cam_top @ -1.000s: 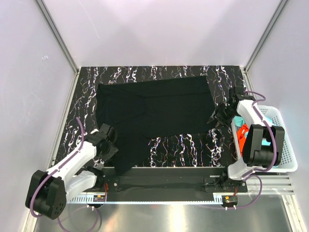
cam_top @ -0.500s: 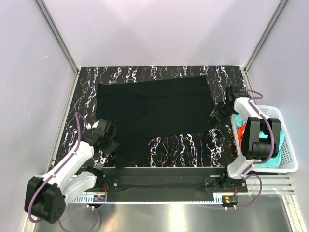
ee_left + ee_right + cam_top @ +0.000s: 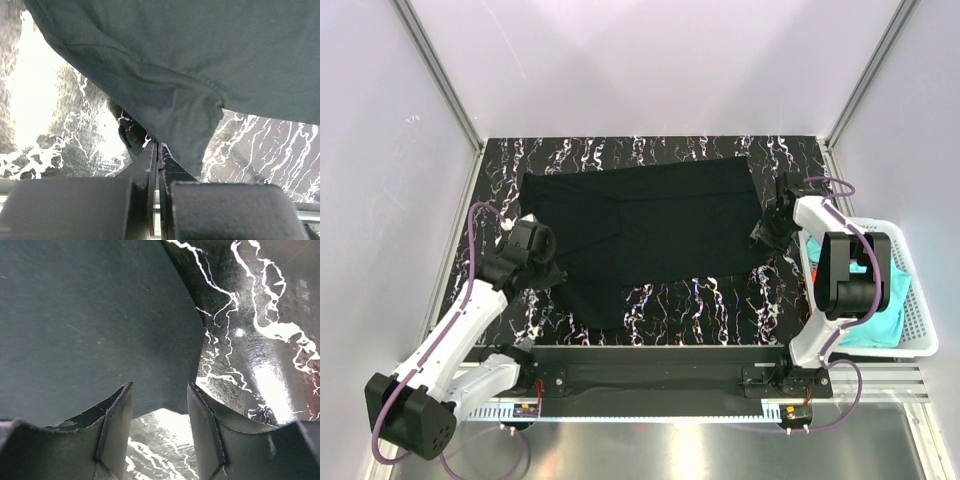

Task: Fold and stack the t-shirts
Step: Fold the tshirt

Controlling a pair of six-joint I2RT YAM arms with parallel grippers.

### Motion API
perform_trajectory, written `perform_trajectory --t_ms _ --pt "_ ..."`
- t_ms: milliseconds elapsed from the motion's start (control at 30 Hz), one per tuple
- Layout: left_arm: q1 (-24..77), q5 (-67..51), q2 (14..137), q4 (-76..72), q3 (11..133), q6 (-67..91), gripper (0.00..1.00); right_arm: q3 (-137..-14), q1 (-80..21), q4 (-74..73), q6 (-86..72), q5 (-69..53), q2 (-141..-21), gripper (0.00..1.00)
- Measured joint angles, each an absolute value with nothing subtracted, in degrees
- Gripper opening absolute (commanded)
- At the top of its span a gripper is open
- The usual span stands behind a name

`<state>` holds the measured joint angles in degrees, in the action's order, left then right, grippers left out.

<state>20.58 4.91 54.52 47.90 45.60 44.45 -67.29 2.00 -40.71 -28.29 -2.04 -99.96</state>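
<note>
Cloth like this black t-shirt (image 3: 650,225) is light and limp, so I expect it to sag and drag from wherever I pinch it. It lies spread across the marbled table (image 3: 720,300), with turquoise ones (image 3: 880,315) in the basket (image 3: 923,335) at right. My left gripper (image 3: 158,150) is clamped on a fold at its near-left edge (a thin pinch, by the wrist view). The right gripper (image 3: 160,387) stands parted over the right hem, holding nothing; I'd take that edge near a corner.
</note>
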Motion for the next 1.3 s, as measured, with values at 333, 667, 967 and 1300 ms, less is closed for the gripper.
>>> perform_trajectory --t_ms 333,667,967,1300 --pt "20.58 4.71 59.13 47.97 49.71 39.46 0.00 -64.77 0.36 -42.48 -28.14 3.97 -103.57 0.59" --pt "20.38 4.69 60.62 47.92 53.87 35.94 0.00 -67.59 -3.14 -43.07 -28.42 5.04 -105.30 0.56" --pt "19.79 4.69 61.54 48.01 55.81 34.94 0.00 -81.84 -8.99 -42.92 -31.97 -0.47 -108.66 0.57" --pt "18.57 4.71 61.82 47.99 56.66 34.85 0.00 -79.44 -5.17 -43.13 -28.93 -1.23 -105.23 0.61"
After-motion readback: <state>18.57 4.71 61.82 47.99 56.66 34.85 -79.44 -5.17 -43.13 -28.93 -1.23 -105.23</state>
